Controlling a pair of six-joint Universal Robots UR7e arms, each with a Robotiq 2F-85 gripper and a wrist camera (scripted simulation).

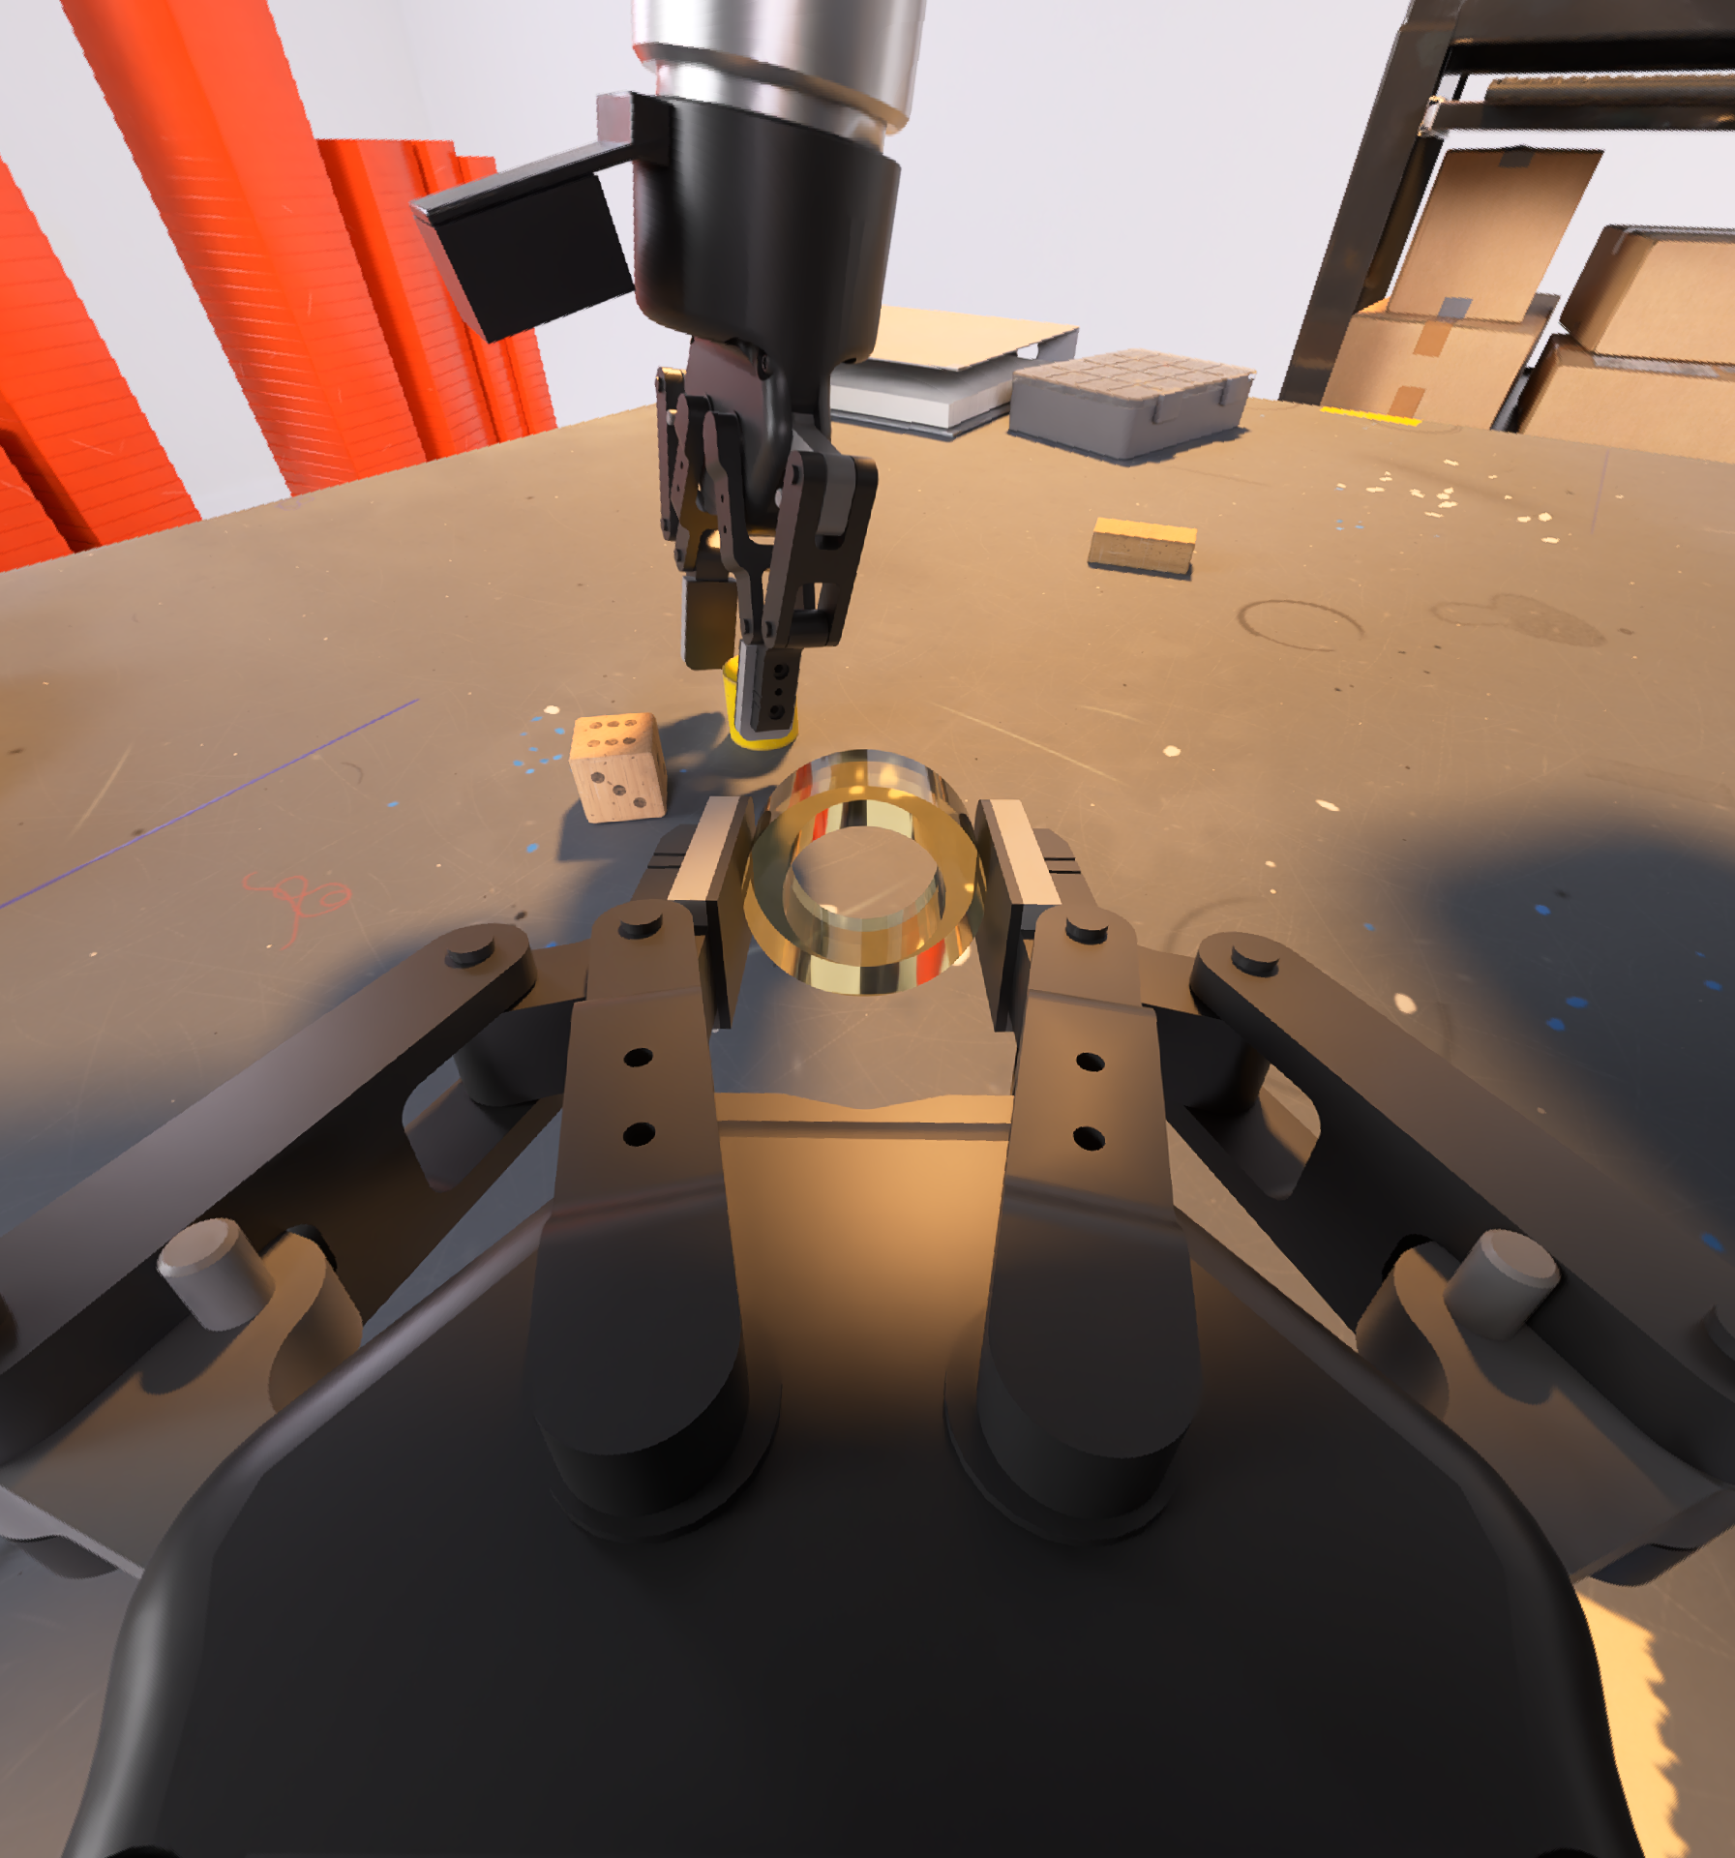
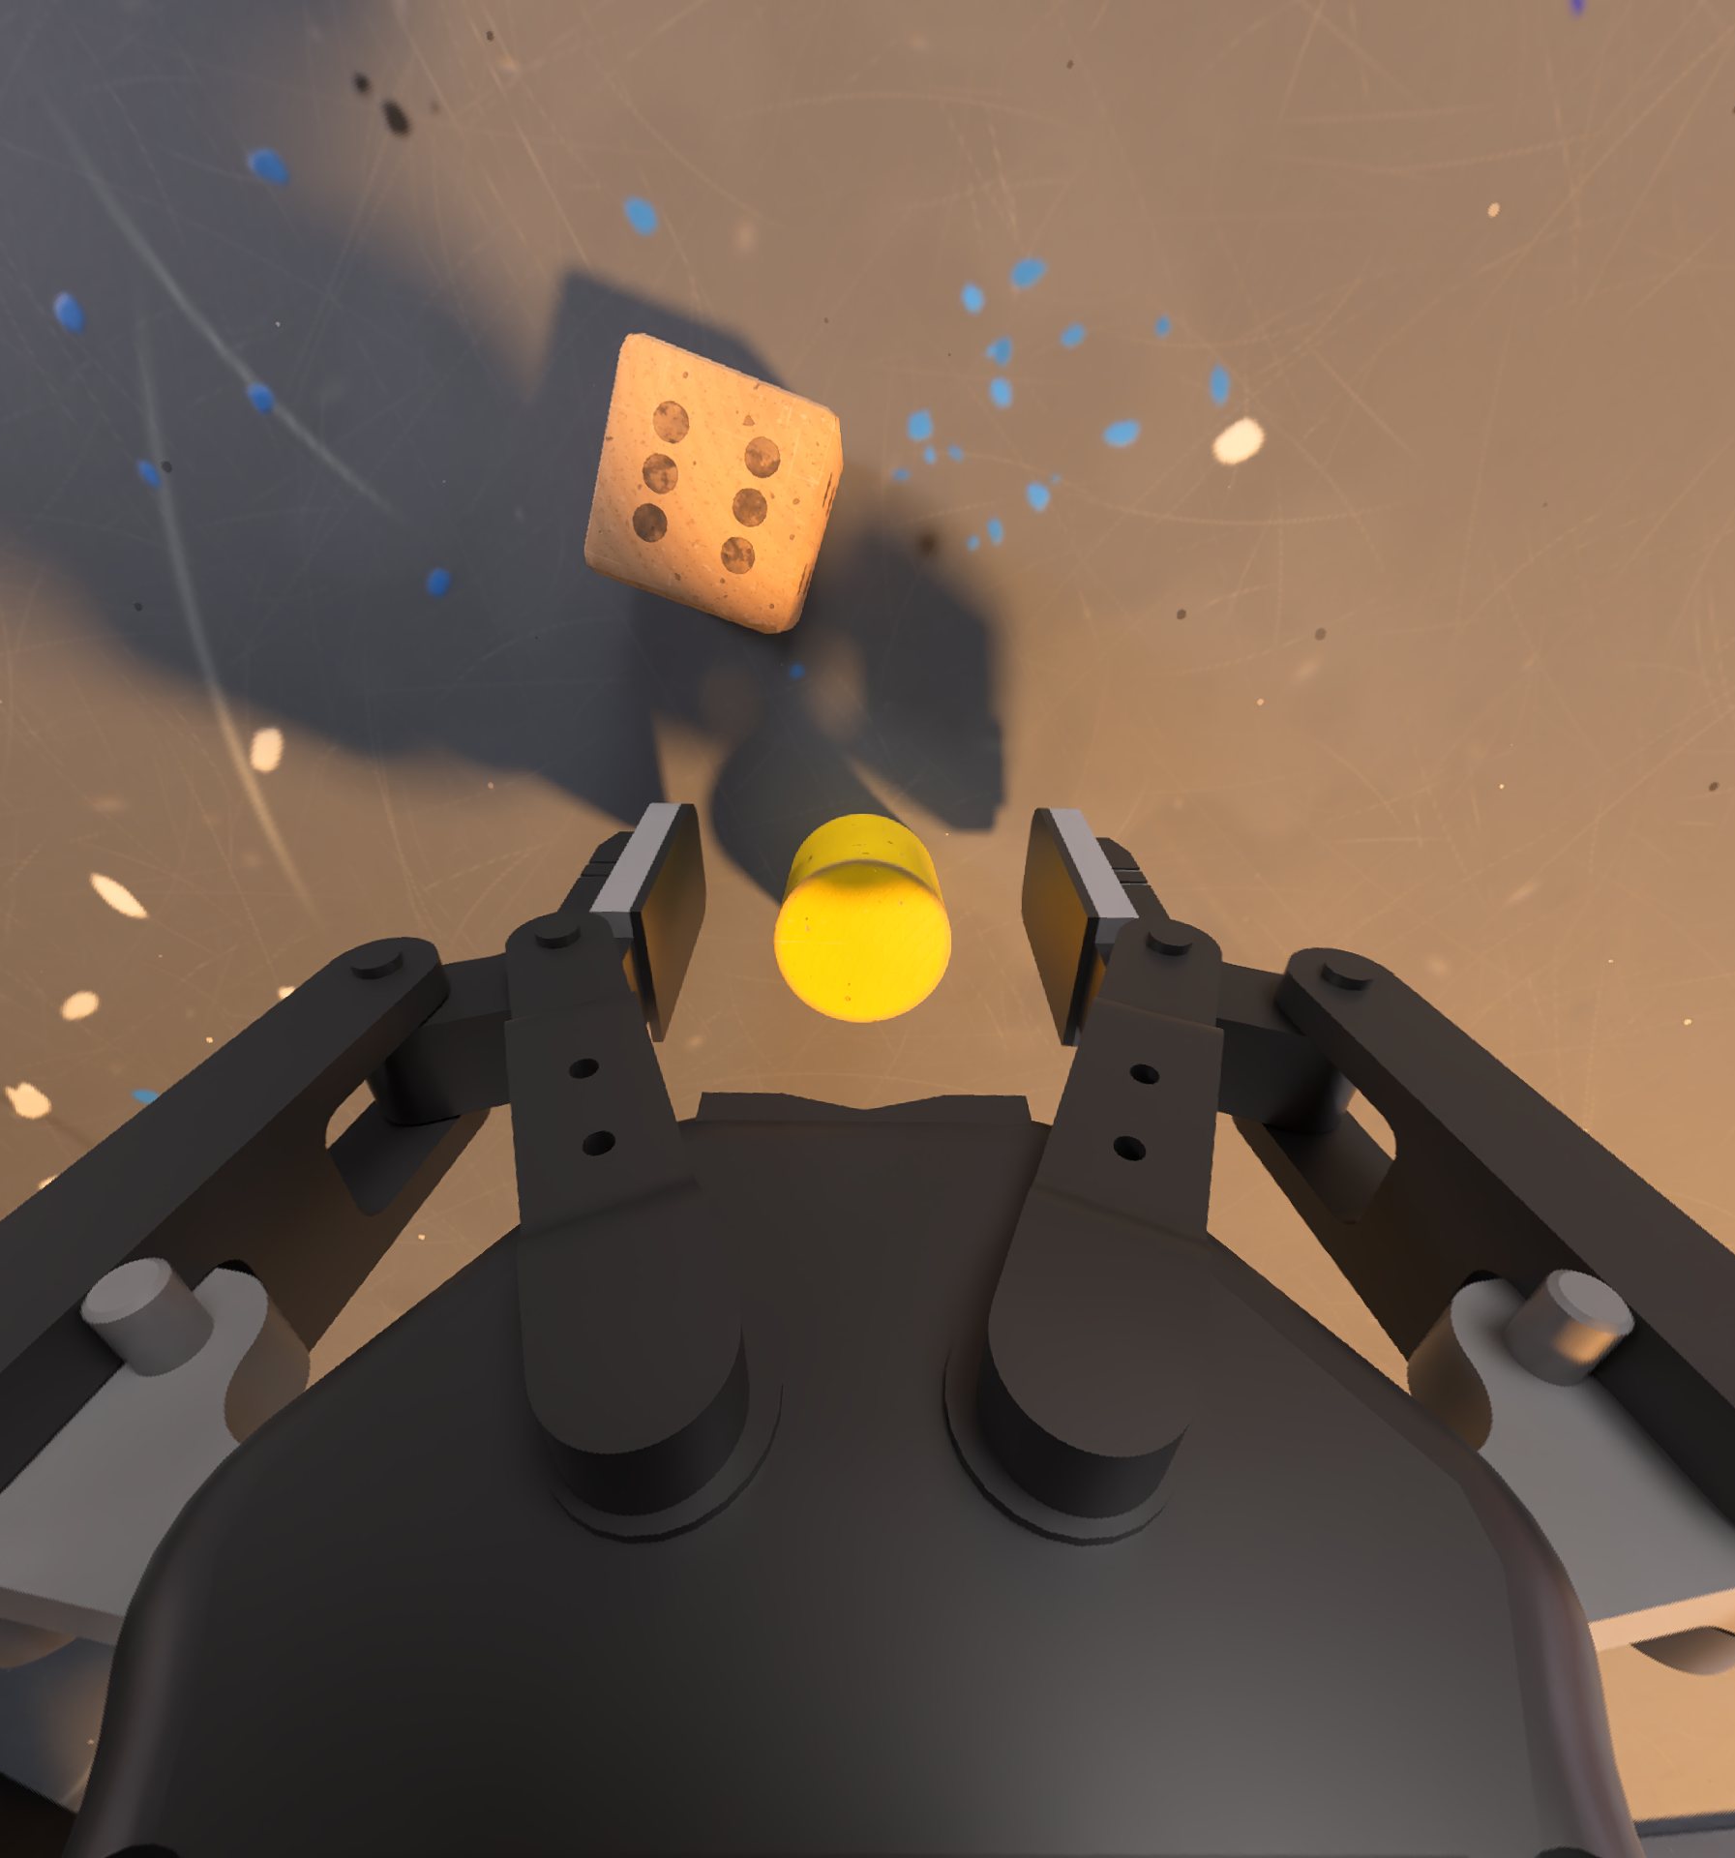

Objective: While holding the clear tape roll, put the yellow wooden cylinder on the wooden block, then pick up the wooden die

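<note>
Clamping the clear tape roll (image 1: 861,873) between its 2 pads, the left end effector (image 1: 861,885) sits at the centre of the left wrist view, one pad pressed against each side of the roll, whose open core faces the camera and which is lifted above the desk (image 1: 1245,754). Just above the roll in that frame, the right end effector (image 1: 742,694) hangs down from the top centre, its fingers reaching around the yellow wooden cylinder (image 1: 757,726), which stands upright on the desk; only a sliver of yellow shows past the dark fingers there. To the left of it, near but apart, the wooden die (image 1: 619,767) rests on the desk, with 6 pips on top and 3 on the side facing the camera. The wooden block (image 1: 1141,546) lies flat in the upper right of the frame, well apart from the other pieces. Behind it, at the desk's far edge, stands a grey lidded case (image 1: 1129,402).

In the right wrist view, the right end effector (image 2: 863,910) is spread, its 2 pads flanking the yellow wooden cylinder (image 2: 863,935) with a clear gap on each side, touching neither. The wooden die (image 2: 712,483) sits in the upper centre of that frame, beyond the cylinder, on the scratched, paint-flecked desk (image 2: 1446,603).
</note>
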